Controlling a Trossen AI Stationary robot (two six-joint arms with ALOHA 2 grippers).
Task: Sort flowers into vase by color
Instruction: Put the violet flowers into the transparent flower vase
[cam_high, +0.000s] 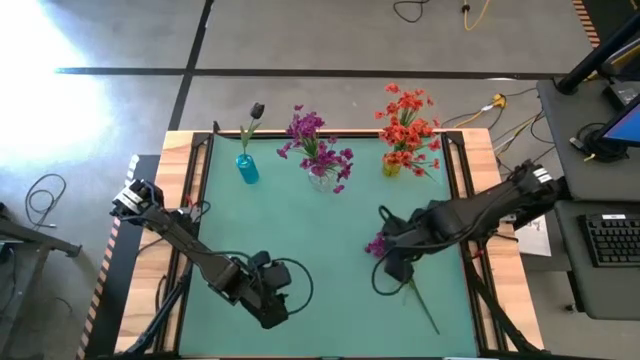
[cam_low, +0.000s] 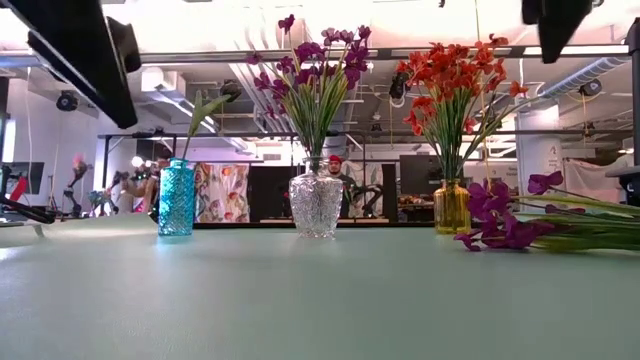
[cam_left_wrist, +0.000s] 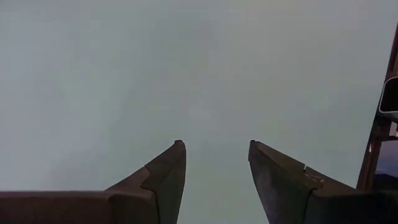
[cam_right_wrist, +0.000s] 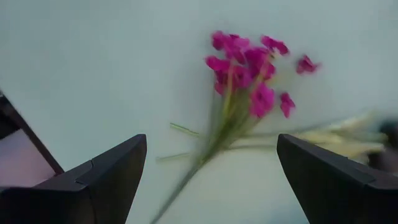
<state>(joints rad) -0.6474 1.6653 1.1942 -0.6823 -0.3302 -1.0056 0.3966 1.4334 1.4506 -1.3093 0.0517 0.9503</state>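
We are hovering the right gripper, jaws spread wide and empty, over the magenta-purple green-stemmed flower lying on the green table mat right of centre; the left gripper, lower left, is parted, holding nothing

A robotics lab or workshop: a wood-framed table on bare concrete floor, loose cables at two o'clock, a keyboard at three o'clock, exposed ceiling ducts, and a person beyond.
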